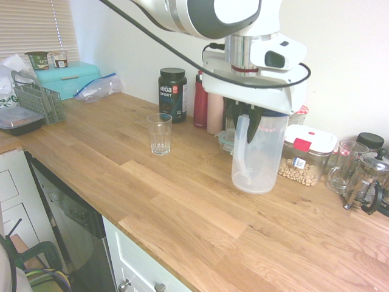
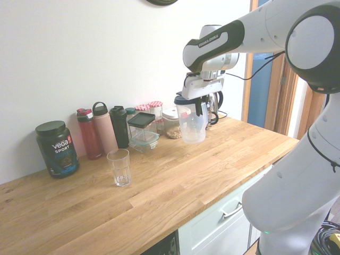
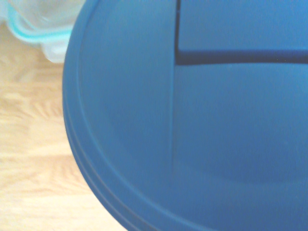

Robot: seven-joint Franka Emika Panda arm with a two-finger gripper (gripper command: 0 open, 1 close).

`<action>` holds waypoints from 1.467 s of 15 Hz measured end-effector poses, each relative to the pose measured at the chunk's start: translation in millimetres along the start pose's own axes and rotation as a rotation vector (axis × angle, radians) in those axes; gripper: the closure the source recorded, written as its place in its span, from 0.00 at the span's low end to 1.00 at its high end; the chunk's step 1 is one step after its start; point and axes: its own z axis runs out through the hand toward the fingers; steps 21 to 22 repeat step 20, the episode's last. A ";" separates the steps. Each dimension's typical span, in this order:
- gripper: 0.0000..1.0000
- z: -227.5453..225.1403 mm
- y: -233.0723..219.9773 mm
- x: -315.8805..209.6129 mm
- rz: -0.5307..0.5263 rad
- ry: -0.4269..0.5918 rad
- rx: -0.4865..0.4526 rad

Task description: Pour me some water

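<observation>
The long oak-plank worktop (image 1: 182, 201) is seen in the first exterior view from above its front edge, looking diagonally toward the white back wall and the window end. In the second exterior view the same worktop (image 2: 175, 186) is seen from the opposite end, lower and farther off, again facing the back wall. Shared by both views are the clear ribbed drinking glass (image 1: 159, 134) (image 2: 119, 167), the black protein tub (image 1: 172, 94) (image 2: 57, 148) and the translucent plastic pitcher (image 1: 258, 155) (image 2: 193, 125). From the wrist view, pointed steeply downward and very close, only the pitcher's blue round lid (image 3: 202, 125), a strip of worktop and the edge of a clear storage box with a teal seal are shown.
</observation>
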 end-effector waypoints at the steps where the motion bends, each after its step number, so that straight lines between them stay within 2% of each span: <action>1: 1.00 10.7 6.6 0.7 0.003 -0.011 0.012; 5: 1.00 58.7 26.6 9.1 0.004 -0.050 0.007; 6: 0.00 64.0 29.9 11.6 0.000 -0.053 0.011; 17: 0.00 55.2 37.2 13.2 -0.020 -0.044 0.015; 20: 0.00 44.1 38.9 1.7 -0.082 -0.074 -0.080; 22: 0.00 44.1 38.9 1.7 -0.082 -0.074 -0.080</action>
